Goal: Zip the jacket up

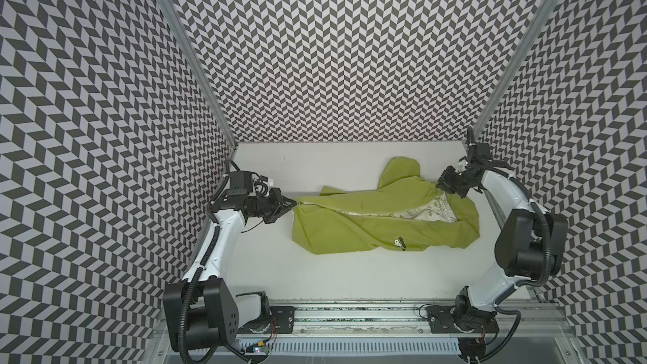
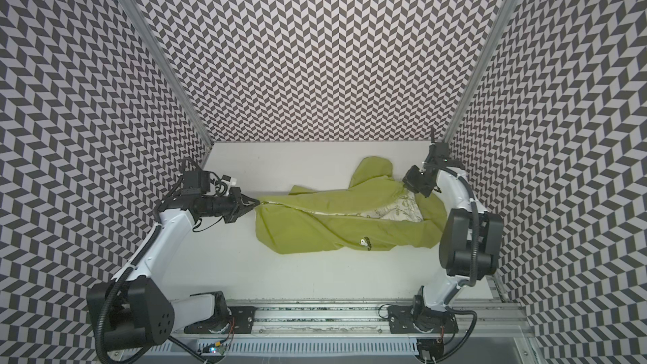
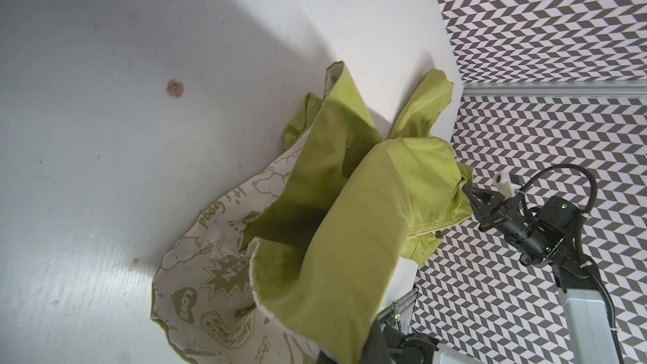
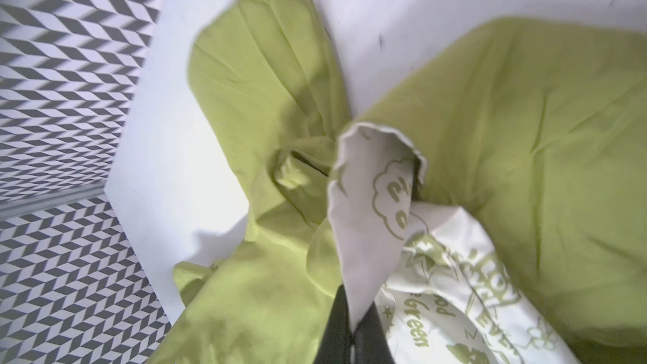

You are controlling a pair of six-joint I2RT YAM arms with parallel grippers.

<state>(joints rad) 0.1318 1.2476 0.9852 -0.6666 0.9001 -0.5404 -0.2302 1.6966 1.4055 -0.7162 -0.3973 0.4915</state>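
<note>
Lime-green jacket [image 1: 350,229] | lining [image 3: 210,250] print: "LOVE", "EARTH EVERYDAY", "green"

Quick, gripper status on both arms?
Left gripper: closed, pinching the jacket at its hem end.
Right gripper: closed on the jacket's open front edge, by the white lining.

Robot lab test cell: chevron-patterned walls [image 1: 315,47], white tabletop [image 1: 332,267], aluminium base rail [image 1: 357,325], bolted arm mount [image 1: 283,320].
</note>
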